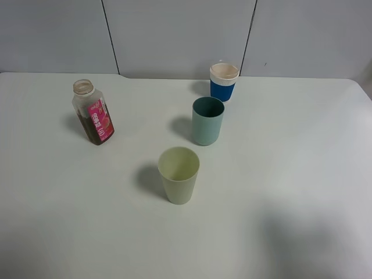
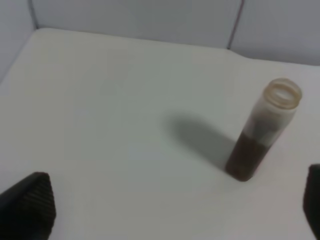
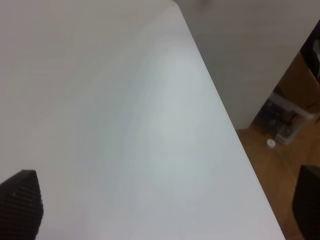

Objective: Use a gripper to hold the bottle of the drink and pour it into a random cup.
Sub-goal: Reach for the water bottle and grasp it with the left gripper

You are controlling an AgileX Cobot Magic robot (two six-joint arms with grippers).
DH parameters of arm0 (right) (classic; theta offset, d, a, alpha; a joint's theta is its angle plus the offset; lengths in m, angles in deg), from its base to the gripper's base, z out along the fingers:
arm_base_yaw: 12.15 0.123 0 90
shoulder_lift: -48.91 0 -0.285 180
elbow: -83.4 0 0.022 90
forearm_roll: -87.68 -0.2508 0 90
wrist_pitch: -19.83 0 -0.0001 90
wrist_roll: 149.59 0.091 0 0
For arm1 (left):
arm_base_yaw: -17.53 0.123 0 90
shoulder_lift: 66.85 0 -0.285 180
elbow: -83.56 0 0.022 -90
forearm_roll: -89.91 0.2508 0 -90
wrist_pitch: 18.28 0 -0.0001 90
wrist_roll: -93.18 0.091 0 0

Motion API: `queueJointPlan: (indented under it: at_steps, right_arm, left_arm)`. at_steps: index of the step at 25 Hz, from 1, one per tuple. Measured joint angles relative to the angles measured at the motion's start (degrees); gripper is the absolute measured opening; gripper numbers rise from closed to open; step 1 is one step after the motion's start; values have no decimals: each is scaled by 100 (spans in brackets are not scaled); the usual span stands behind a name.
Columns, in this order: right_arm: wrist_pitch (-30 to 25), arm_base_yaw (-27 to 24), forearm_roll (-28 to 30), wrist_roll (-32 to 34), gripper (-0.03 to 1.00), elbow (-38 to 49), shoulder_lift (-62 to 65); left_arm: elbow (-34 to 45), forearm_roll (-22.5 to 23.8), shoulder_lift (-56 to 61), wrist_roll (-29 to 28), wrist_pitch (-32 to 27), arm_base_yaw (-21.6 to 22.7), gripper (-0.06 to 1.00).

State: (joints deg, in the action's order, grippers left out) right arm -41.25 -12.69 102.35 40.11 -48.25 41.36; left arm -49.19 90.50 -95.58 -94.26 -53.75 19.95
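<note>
The bottle (image 1: 93, 113) stands upright and capless at the left of the table, with a pink label and dark brown drink (image 1: 93, 129) in its lower half. It also shows in the left wrist view (image 2: 262, 131), ahead of the open left gripper (image 2: 170, 205), whose black fingertips (image 2: 31, 204) sit at the frame corners, well apart from it. The pale yellow-green cup (image 1: 179, 174) stands empty in the middle front. The right gripper (image 3: 165, 207) is open over bare table near the table's edge. Neither gripper shows in the exterior high view.
A darker teal tumbler (image 1: 207, 120) stands behind the pale cup, and a blue cup with cream rim (image 1: 224, 82) stands farther back. The table's edge (image 3: 220, 105) and the floor with clutter (image 3: 285, 120) show in the right wrist view.
</note>
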Motion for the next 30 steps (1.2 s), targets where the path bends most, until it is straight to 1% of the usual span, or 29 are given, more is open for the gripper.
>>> queueJointPlan:
  at_steps: [3, 7, 10, 13, 21, 27, 30]
  right_arm:
    - [0, 0, 0, 0, 100, 0, 0]
    - [0, 0, 0, 0, 100, 0, 0]
    - [0, 0, 0, 0, 100, 0, 0]
    - [0, 0, 0, 0, 100, 0, 0]
    - [0, 0, 0, 0, 100, 0, 0]
    - [0, 0, 0, 0, 100, 0, 0]
    - [0, 0, 0, 0, 100, 0, 0]
  left_arm:
    - [33, 0, -491, 0, 512, -222, 98]
    - [387, 0, -1049, 0, 1346, -439, 98]
    - [767, 0, -1367, 0, 2107, -492, 98]
    - [1109, 52, -1601, 0, 2693, -496, 98]
    - [1533, 122, -2086, 6, 3641, -496, 98]
    - [1843, 135, -2721, 6, 4404, -496, 98]
    - [1961, 338, -3164, 2, 4844, -496, 98]
